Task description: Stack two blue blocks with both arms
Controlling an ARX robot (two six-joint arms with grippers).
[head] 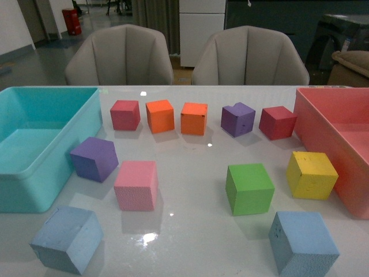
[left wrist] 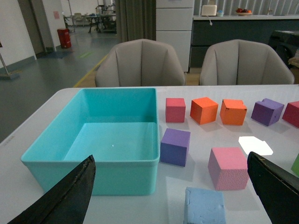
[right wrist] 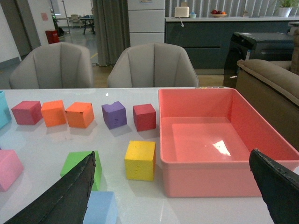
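Closest to me, the left blue block (head: pixel 66 239) and right blue block (head: pixel 302 242) sit well apart near the table's (head: pixel 190 242) front edge, neither stacked. My left gripper (left wrist: pixel 171 158) and right gripper (right wrist: pixel 174 153) both hang spread wide, gripping nothing. Behind the blocks come the pink cube (head: pixel 136 184) and green cube (head: pixel 249 188), flanked by the teal bin (head: pixel 34 190) and red bin (head: pixel 323 133).
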